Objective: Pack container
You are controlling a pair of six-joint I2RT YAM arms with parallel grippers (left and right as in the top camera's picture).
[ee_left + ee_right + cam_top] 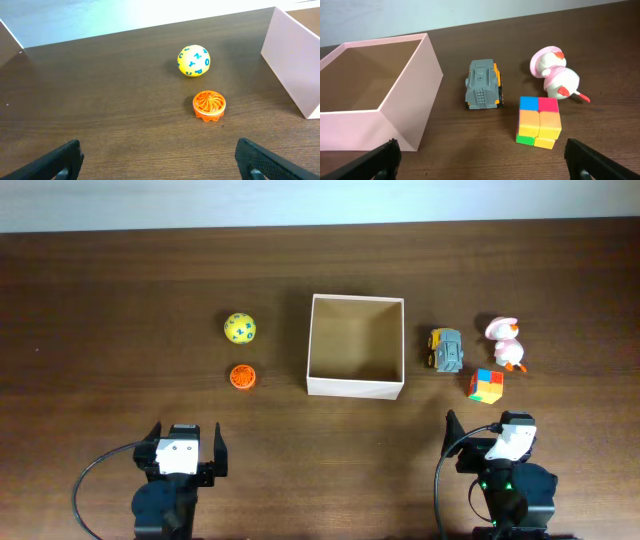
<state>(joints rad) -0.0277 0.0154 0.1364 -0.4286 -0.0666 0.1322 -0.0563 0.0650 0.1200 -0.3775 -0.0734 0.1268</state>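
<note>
Sitting low at the near edge of the wooden table (120, 280), both arms keep their fingers spread wide with nothing between them. That fits a job where, by the look of it, no toy has been packed: the container (355, 388) stands open-topped and bare inside, ahead of both grippers and to the inner side of each.

From the left gripper (157, 152), the container's cream wall rises out beyond the right finger (260, 160). An orange ribbed disc toy (209, 105) lies ahead, closer to that finger than to the other. A yellow ball with blue letters (194, 61) sits farther out, just behind the disc.

From the right gripper (480, 155), the container fills the side of the left finger (377, 160). A grey toy truck (482, 85) stands ahead, near the middle of the gap. A multicoloured cube (539, 122) is nearer, toward the right finger, and a pink-and-white duck figure (555, 75) lies beyond the cube.

The toys seem divided so that each arm can serve its own side without crossing the box. The wide gap between the fingers would clear any of them. I judge the disc and the cube the likeliest first picks, being closest. The cube's flat faces should hold firmly, whereas the ball may roll if nudged.
</note>
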